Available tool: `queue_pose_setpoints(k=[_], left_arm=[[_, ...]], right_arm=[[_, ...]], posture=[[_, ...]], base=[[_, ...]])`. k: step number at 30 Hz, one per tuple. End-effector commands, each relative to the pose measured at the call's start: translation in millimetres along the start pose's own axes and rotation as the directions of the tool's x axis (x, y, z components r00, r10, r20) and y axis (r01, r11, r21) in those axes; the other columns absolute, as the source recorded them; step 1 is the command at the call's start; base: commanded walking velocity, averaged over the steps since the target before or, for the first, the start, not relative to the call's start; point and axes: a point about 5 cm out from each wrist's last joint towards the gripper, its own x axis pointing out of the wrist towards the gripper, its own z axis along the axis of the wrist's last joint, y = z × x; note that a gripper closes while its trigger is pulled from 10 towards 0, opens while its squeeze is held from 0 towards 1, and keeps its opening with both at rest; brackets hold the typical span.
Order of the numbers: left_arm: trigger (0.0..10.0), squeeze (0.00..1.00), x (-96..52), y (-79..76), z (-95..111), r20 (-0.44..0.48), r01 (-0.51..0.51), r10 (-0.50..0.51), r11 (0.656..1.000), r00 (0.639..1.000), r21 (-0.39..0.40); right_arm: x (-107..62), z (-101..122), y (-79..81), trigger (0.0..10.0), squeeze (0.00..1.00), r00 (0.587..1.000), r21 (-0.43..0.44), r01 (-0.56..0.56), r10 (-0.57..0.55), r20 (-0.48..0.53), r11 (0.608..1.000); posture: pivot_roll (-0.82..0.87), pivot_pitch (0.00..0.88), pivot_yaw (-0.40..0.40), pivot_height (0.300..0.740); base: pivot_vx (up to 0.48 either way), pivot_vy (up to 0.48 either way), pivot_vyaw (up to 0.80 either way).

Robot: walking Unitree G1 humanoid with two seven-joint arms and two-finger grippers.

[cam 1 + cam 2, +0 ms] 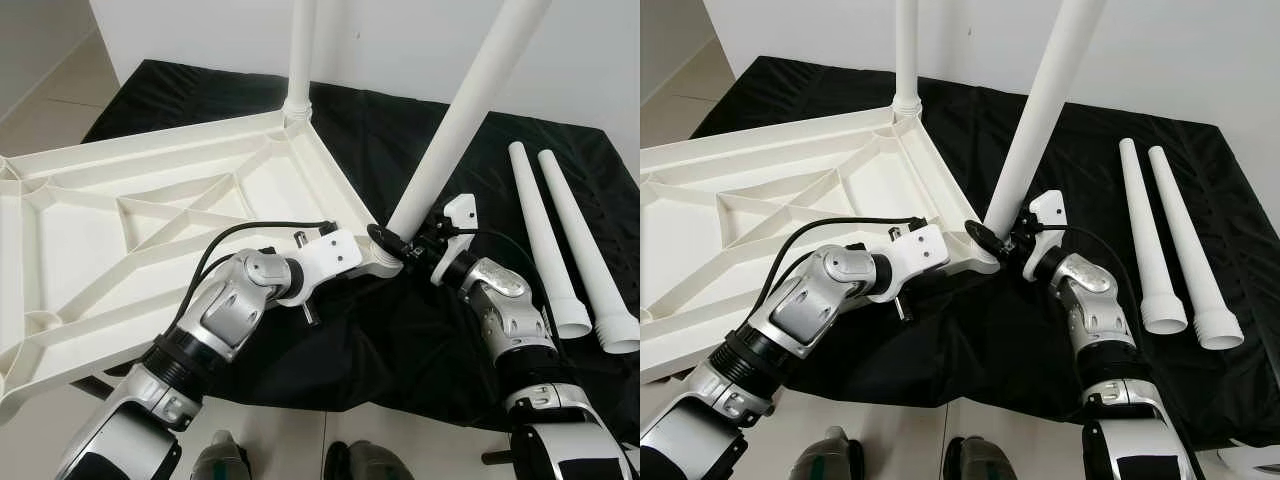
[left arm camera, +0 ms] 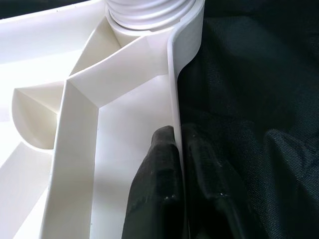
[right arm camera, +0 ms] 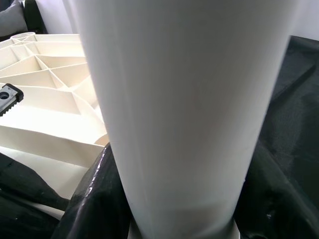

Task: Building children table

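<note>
Right pincer (image 1: 405, 247) clenches an upright leg (image 1: 455, 125) at the tabletop (image 1: 120, 215) corner; left pincer (image 2: 174, 169) pinches the rim. Cross-threading looks unlikely.

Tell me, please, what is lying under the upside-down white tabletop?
A black cloth is spread beneath the tabletop and past its right edge, with pale floor past the cloth's left edge. What lies under the tabletop's middle is covered.
</note>
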Motion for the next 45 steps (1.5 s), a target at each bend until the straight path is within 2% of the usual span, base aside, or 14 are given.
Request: queue_pose_setpoints(k=[1,11,15,17,19,21,22,23,26,32,34,41,42,45], left_arm=[[10.0,0.0,1.5,-2.4,7,0.02,0.014,-0.014,0.999,1.0,0.039],[10.0,0.0,1.8,-3.5,6,0.019,0.015,-0.016,0.999,1.0,0.039],[10.0,0.0,2.4,-3.5,7,0.021,0.013,-0.014,0.999,1.0,0.039],[10.0,0.0,2.4,-3.5,7,0.021,0.013,-0.014,0.999,1.0,0.039],[10.0,0.0,2.4,-3.8,7,0.022,0.014,-0.015,0.999,1.0,0.039],[10.0,0.0,3.3,-5.7,7,0.022,0.021,-0.022,0.999,1.0,0.041],[10.0,0.0,3.3,-5.7,7,0.022,0.021,-0.022,0.999,1.0,0.041],[10.0,0.0,4.0,-6.8,8,0.024,0.025,-0.026,0.999,0.999,0.043],[10.0,0.0,4.2,-7.0,8,0.024,0.028,-0.029,0.999,0.999,0.046],[10.0,0.0,3.3,-6.7,7,0.021,0.028,-0.029,0.998,0.999,0.047],[10.0,0.0,3.4,-7.3,6,0.02,0.026,-0.027,0.999,0.999,0.047],[10.0,0.0,3.5,-7.6,6,0.021,0.024,-0.025,0.999,0.999,0.046],[10.0,0.0,3.7,-7.6,6,0.021,0.024,-0.025,0.999,0.999,0.046],[10.0,0.0,3.9,-7.7,7,0.022,0.024,-0.025,0.999,0.999,0.046]], right_arm=[[-3.5,1,-5.1,10.0,0.0,0.999,0.018,0.036,-0.036,0.01,0.999],[7.2,-2,10.7,10.0,0.0,0.993,0.051,0.12,-0.121,0.018,0.991],[19.3,-2,24.3,10.0,0.0,0.966,0.046,0.254,-0.256,0.042,0.966],[19.3,-2,24.3,10.0,0.0,0.966,0.046,0.254,-0.256,0.042,0.966],[22.9,-3,26.8,10.0,0.0,0.944,0.068,0.322,-0.326,0.048,0.944],[30.1,-5,31.2,10.0,0.0,0.889,0.123,0.451,-0.457,0.026,0.884],[30.1,-5,31.2,10.0,0.0,0.889,0.123,0.451,-0.457,0.026,0.884],[35.9,-4,36.4,10.0,0.0,0.856,0.133,0.51,-0.517,0.021,0.85],[39.5,-2,37.8,10.0,0.0,0.802,0.132,0.589,-0.596,0.025,0.798],[41.8,0,44.9,10.0,0.0,0.772,0.127,0.627,-0.635,0.03,0.769],[44.6,0,54.5,10.0,0.0,0.753,0.125,0.65,-0.657,0.032,0.75],[47.0,2,60.5,10.0,0.0,0.756,0.133,0.643,-0.652,0.047,0.755],[46.3,4,59.4,10.0,1.0,0.759,0.145,0.637,-0.649,0.052,0.757],[44.6,7,57.1,10.0,1.0,0.763,0.175,0.623,-0.641,0.079,0.763]], posture=[[-0.01,0.041,-0.057,0.74],[-0.01,0.039,-0.065,0.74],[-0.01,0.035,-0.068,0.74],[-0.01,0.035,-0.068,0.74],[-0.01,0.033,-0.062,0.74],[-0.01,0.031,-0.061,0.74],[-0.01,0.031,-0.061,0.74],[-0.01,0.028,-0.059,0.74],[-0.01,0.026,-0.06,0.74],[0.0,0.019,-0.066,0.74],[0.0,0.013,-0.069,0.74],[0.0,0.01,-0.069,0.74],[0.0,0.008,-0.068,0.74],[0.0,0.008,-0.069,0.74]], base=[[0.0,0.0,0.0],[0.0,0.0,0.0],[0.0,0.0,0.0],[0.0,0.0,0.0],[0.0,0.0,0.0],[0.0,0.0,0.0],[0.0,0.0,0.0],[0.0,0.0,0.0],[0.0,0.0,0.0],[0.0,0.0,0.0],[0.0,0.0,0.0],[0.0,0.0,0.0],[0.0,0.0,0.0],[0.0,0.0,0.0]])
